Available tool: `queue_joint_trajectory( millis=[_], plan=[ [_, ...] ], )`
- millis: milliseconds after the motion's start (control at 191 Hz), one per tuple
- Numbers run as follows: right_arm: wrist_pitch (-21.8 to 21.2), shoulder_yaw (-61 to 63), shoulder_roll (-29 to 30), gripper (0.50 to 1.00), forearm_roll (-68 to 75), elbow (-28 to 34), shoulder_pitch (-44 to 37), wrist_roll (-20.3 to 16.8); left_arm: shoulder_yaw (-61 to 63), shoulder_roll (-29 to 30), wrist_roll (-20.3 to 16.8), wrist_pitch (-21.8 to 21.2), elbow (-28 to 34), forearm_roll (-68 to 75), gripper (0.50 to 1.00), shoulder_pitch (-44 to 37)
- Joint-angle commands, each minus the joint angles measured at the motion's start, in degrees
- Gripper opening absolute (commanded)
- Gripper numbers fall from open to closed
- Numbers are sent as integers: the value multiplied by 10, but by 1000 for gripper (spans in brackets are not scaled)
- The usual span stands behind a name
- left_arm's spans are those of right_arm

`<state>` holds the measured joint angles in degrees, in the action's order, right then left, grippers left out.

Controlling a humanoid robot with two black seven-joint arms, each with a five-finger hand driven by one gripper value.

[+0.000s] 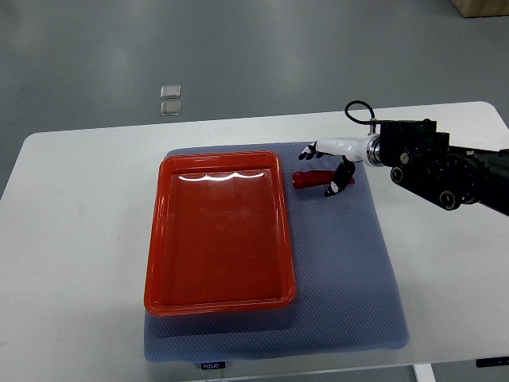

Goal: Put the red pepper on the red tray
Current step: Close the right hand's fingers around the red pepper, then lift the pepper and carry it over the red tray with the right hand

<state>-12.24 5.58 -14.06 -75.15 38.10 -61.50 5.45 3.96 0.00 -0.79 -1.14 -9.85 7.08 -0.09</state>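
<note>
Right robot hand (328, 163) covers part of red pepper (312, 179); contact unclear.

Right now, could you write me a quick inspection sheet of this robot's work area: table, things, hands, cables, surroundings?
Surface: white table with a grey-blue padded mat on it.
Job's things: long red pepper lying on the mat, right of the rectangular red plastic tray; the tray holds nothing.
Clutter: nothing seen on the table.
Hands: right hand over the pepper, fingers spread, not closed on it; left hand not in view.
Cables: black cable loop at the right wrist.
Surroundings: grey floor with two small pale square floor plates; a brown box corner at top right.
</note>
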Motion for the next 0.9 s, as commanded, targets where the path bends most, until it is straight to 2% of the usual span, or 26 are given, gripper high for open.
queue_joint_trajectory(
  millis=[0,16,21,26,31,37,42,47,52,58,63,99,613,895],
  plan=[
    [6,0,1,727,0,-1,0,0,0,0,0,0,0,0,1000,0],
    [7,0,1,699,0,-1,0,0,0,0,0,0,0,0,1000,0],
    [8,0,2,662,0,-1,0,0,0,0,0,0,0,0,1000,0],
    [8,0,2,662,0,-1,0,0,0,0,0,0,0,0,1000,0],
    [10,-1,2,627,0,-1,0,1,0,0,0,0,0,-1,1000,0],
    [10,-1,2,627,0,-1,0,1,0,0,0,0,0,-1,1000,0],
    [11,-1,2,591,0,-1,0,1,0,0,0,0,0,0,1000,0],
    [11,-1,2,590,0,-1,0,1,0,0,0,0,0,0,1000,0],
    [13,-1,2,556,-1,-1,-1,1,0,0,0,0,0,-1,1000,0],
    [13,-1,2,556,-1,-1,-1,1,0,0,0,0,0,-1,1000,0],
    [13,-1,2,531,-1,-1,-1,1,0,0,0,0,-1,-1,1000,0],
    [13,-4,2,500,-1,-1,-1,1,0,0,0,0,0,0,1000,0],
    [15,-22,-2,500,0,-1,-3,1,0,0,0,0,-1,-1,1000,0],
    [12,25,-18,500,31,7,-34,9,0,0,0,0,-1,0,1000,0]
  ],
)
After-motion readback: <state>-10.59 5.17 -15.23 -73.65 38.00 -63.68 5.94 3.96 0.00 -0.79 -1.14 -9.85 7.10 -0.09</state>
